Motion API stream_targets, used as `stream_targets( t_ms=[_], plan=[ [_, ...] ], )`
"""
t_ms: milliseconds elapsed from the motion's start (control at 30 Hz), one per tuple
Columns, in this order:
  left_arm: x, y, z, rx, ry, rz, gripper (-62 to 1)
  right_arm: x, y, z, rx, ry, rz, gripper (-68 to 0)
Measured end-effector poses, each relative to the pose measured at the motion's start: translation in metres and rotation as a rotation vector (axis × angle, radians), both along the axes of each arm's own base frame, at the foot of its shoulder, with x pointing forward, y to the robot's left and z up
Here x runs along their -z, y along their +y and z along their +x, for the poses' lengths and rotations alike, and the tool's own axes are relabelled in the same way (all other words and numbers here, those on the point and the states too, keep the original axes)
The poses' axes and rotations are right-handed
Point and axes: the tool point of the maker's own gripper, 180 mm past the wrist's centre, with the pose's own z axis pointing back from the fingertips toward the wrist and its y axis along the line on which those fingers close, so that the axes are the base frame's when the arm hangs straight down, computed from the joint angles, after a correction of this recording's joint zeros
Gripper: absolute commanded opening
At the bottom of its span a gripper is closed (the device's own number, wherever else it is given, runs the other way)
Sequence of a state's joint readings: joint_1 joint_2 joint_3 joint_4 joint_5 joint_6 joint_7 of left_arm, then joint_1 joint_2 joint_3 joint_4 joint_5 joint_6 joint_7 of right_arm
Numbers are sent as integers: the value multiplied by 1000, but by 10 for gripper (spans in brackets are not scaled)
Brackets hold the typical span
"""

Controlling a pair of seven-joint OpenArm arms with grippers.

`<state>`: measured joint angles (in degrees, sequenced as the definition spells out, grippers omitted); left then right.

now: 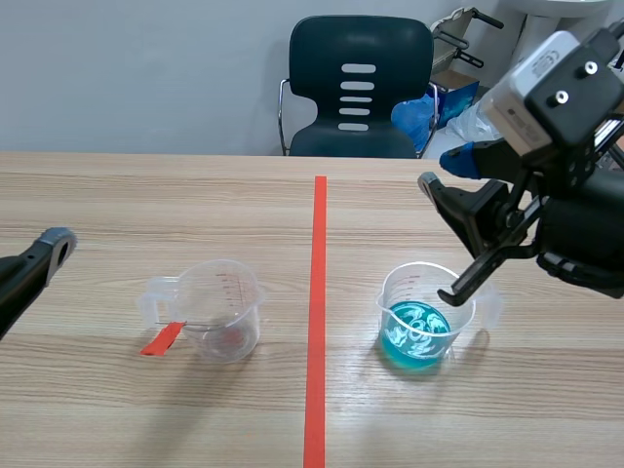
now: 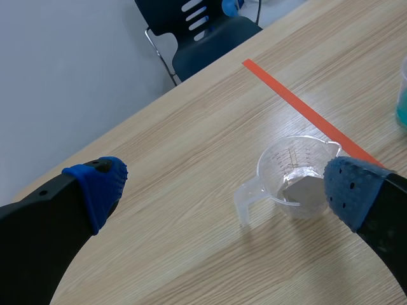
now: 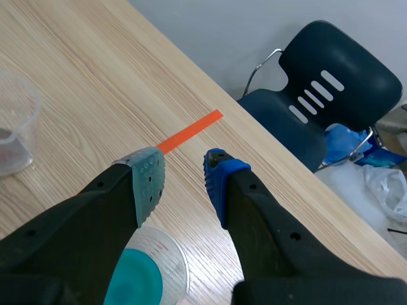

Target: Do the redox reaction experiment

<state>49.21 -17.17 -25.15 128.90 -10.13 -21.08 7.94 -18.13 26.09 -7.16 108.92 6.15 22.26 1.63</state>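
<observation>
Parted tool [image 3: 182,175] over teal-filled beaker [image 3: 143,276], chair [image 3: 331,82] beyond

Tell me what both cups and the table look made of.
Left cup and blue-liquid cup: clear plastic, probably, glossy; see-through walls, moulded handles. Table: wood or wood-look laminate, matte; grain lines show.

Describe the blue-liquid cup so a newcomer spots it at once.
Start at the orange-red tape line down the middle of the wooden table. A clear measuring cup stands on each side; yours is the right-hand cup. It alone holds blue liquid; the left-hand cup has none.
</observation>
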Motion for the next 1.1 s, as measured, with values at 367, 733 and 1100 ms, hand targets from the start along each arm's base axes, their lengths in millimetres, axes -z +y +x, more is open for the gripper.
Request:
stream_targets(
  t_ms=[367,733,1100],
  plan=[
    [-1,-1,0,0,0,-11,14,3,-1,0,0,-5,-37,-511],
    [-1,-1,0,0,0,-11,14,7,-3,0,-4,-26,-103,-109],
    [-1,-1,0,0,0,-11,14,7,-3,1,-6,-32,-117,-131]
  ],
)
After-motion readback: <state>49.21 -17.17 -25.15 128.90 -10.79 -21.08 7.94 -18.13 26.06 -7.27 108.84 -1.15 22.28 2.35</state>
